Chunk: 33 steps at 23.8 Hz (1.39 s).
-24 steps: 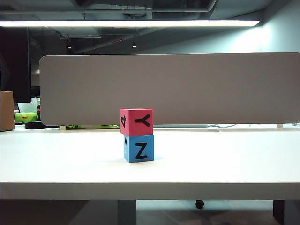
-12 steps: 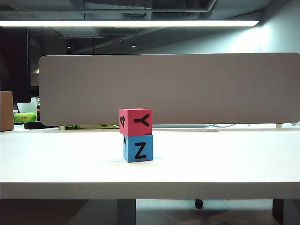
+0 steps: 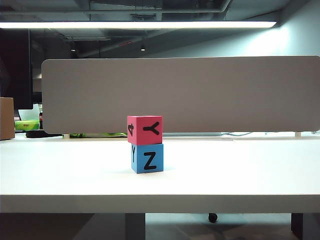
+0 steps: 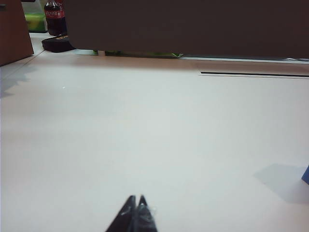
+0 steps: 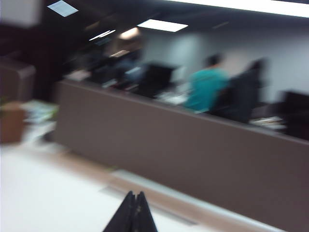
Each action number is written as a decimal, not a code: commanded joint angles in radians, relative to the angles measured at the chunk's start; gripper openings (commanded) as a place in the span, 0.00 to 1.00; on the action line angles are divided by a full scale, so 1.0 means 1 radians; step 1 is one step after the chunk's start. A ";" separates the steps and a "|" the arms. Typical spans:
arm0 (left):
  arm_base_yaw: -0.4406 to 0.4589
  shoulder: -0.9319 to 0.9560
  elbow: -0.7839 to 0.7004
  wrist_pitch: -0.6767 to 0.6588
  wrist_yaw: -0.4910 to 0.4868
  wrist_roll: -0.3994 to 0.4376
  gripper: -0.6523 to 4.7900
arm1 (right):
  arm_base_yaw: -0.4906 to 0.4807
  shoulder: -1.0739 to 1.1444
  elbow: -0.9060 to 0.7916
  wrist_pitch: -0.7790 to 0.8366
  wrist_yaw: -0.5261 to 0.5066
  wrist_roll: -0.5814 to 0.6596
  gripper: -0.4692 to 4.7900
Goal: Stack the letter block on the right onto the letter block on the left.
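In the exterior view a red letter block (image 3: 145, 130) marked Y rests squarely on top of a blue letter block (image 3: 147, 158) marked Z, near the middle of the white table (image 3: 240, 170). Neither arm shows in that view. My left gripper (image 4: 136, 199) is shut and empty, low over bare tabletop; a blue sliver of the lower block (image 4: 306, 175) shows at the frame's edge. My right gripper (image 5: 134, 195) is shut and empty, raised and pointing toward the partition; its view is blurred and shows no block.
A grey partition (image 3: 180, 95) runs along the table's far edge. A brown box (image 3: 7, 118) stands at the far left, with a cola bottle (image 4: 53, 17) and green items beyond it. People sit at desks behind the partition.
The stacked blocks have not moved. No arm appears in any exterior frame.
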 commanded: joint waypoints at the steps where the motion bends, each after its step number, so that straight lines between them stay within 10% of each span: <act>1: -0.001 0.000 0.005 0.012 0.002 0.004 0.11 | -0.085 -0.099 -0.060 0.037 -0.021 0.050 0.10; 15: -0.001 0.000 0.005 0.012 0.004 0.004 0.11 | -0.229 -0.286 -0.636 0.240 -0.028 0.253 0.10; 33: -0.001 0.000 0.005 0.012 0.002 0.004 0.11 | -0.291 -0.287 -0.759 0.116 -0.003 0.243 0.10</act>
